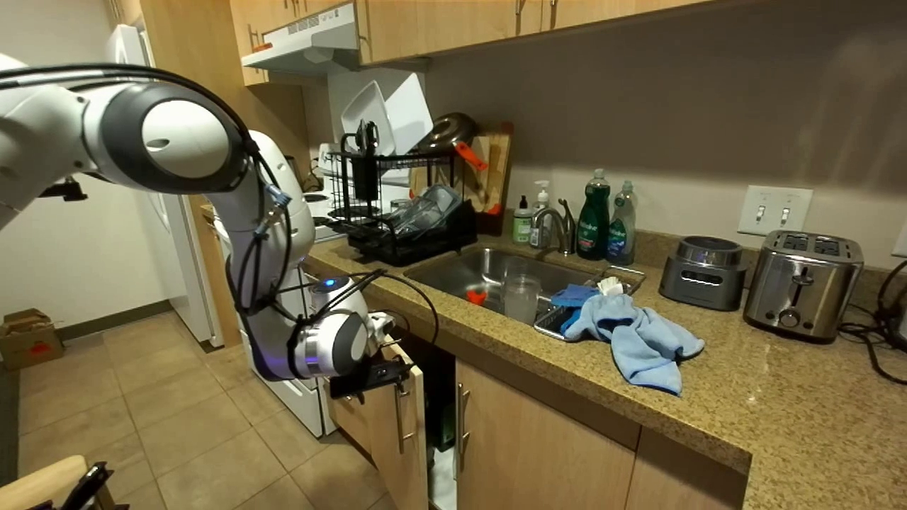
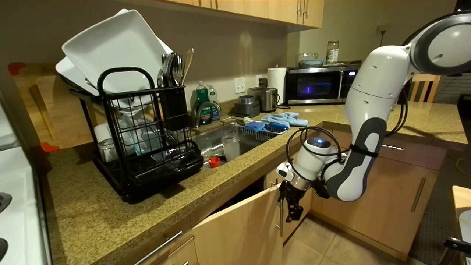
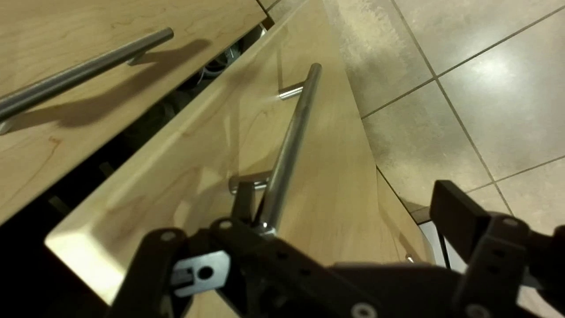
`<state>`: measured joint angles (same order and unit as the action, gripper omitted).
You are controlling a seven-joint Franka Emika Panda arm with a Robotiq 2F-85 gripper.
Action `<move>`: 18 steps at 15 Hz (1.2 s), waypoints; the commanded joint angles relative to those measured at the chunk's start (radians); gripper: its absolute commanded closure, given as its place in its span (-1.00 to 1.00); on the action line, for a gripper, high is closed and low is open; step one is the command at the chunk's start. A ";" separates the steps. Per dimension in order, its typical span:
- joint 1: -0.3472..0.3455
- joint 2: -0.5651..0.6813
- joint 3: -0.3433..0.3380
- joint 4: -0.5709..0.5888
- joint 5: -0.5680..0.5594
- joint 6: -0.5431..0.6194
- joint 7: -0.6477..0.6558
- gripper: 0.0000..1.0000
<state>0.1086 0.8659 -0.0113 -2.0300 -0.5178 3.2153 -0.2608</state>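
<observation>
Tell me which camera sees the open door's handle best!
The wrist view: the handle looks biggest there, with nearly all of it in sight. Both exterior views show it smaller, its upper end by the jaws.

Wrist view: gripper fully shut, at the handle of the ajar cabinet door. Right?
Not quite: the gripper is open, not shut. The wrist view shows its fingers spread well apart. The rest stands: it is at the handle of the ajar cabinet door.

The arm is white; joint band dark grey; cables black; wrist lamp blue; gripper black; screws silvery.
</observation>
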 commanded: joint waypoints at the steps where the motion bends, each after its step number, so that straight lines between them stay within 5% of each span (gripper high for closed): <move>1: 0.031 0.010 0.086 -0.067 0.035 -0.005 -0.031 -1.00; 6: 0.133 0.006 0.017 -0.066 0.063 0.006 0.005 -1.00; 18: 0.541 0.022 -0.205 -0.055 0.180 0.007 0.108 -1.00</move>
<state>0.5570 0.8654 -0.2226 -2.0703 -0.3738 3.2274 -0.1697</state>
